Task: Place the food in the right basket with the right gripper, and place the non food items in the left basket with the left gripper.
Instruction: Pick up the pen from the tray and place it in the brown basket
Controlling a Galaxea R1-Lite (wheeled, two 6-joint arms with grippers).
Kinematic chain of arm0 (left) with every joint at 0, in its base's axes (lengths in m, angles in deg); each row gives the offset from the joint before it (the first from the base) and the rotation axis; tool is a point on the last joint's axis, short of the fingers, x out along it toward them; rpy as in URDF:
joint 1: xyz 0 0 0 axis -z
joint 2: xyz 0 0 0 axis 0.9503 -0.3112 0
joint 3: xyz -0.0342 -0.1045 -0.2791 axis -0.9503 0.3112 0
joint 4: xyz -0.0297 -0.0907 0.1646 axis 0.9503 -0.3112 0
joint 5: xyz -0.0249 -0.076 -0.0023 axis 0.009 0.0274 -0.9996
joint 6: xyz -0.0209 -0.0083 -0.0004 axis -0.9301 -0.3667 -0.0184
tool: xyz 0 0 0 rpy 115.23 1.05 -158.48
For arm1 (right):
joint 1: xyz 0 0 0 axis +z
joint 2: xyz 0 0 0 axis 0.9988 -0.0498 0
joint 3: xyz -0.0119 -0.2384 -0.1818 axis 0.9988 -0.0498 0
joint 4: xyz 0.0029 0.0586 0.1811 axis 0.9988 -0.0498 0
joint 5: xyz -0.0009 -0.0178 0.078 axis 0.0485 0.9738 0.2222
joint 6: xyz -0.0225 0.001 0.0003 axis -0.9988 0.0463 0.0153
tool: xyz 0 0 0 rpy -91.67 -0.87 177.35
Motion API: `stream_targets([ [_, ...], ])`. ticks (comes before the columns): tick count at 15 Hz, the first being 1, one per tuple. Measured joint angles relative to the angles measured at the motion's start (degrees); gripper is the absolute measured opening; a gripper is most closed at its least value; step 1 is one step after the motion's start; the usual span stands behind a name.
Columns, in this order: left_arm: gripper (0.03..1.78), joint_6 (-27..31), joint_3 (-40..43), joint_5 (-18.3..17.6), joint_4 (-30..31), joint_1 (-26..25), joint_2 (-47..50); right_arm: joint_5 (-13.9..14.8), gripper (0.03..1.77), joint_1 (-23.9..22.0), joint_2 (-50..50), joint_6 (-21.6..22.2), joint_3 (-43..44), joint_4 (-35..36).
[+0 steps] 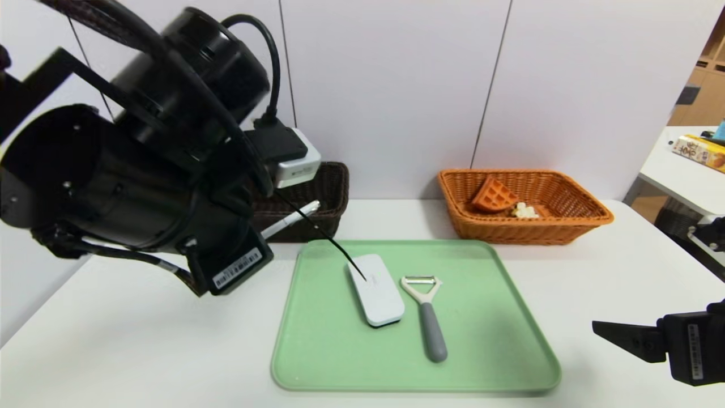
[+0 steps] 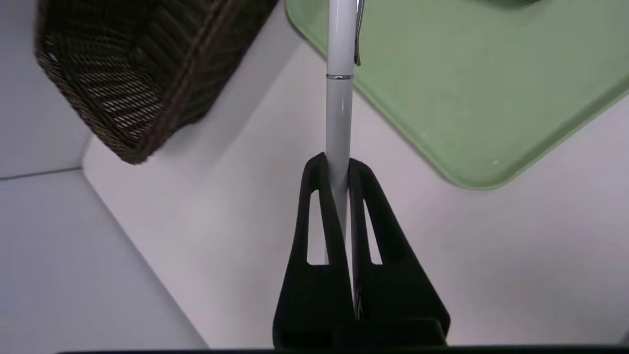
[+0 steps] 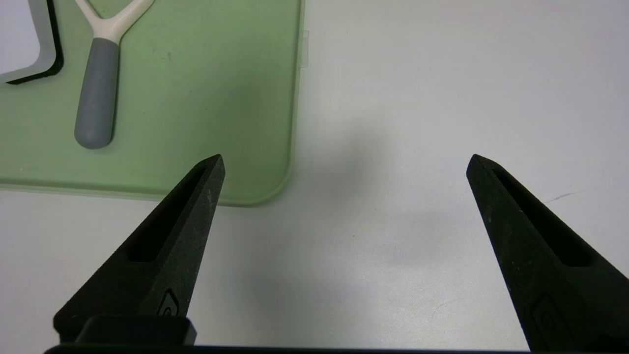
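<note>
Pen, white with a metal clip, is clamped near one end between the fingers of the left claw, so most of its barrel sticks out ahead. It hangs in the air between the green tray and the dark wicker basket, judged on its way to that left basket as a non-food item. A white case and a peeler lie on the tray, not yet sorted. Waffle pieces sit in the orange basket. The right claw hovers idle over the tabletop beside the tray, fingers wide apart.
</note>
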State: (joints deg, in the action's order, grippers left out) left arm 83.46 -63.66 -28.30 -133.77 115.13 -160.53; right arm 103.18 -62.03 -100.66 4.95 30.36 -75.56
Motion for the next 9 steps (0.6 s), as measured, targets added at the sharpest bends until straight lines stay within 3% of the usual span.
stream_targets([
  [3,0.08,10.0,-3.0,-2.7,2.3,-3.6,0.4,0.1,1.7,0.0,0.2,0.0,-0.4,0.0],
  [6,0.08,14.4,-7.5,-6.4,2.6,-6.3,-1.0,0.1,1.7,0.0,0.5,0.0,-0.7,0.0],
  [9,0.08,19.4,-10.0,-7.3,3.4,-8.9,-3.1,0.2,1.7,0.0,0.9,0.1,-1.0,0.0],
])
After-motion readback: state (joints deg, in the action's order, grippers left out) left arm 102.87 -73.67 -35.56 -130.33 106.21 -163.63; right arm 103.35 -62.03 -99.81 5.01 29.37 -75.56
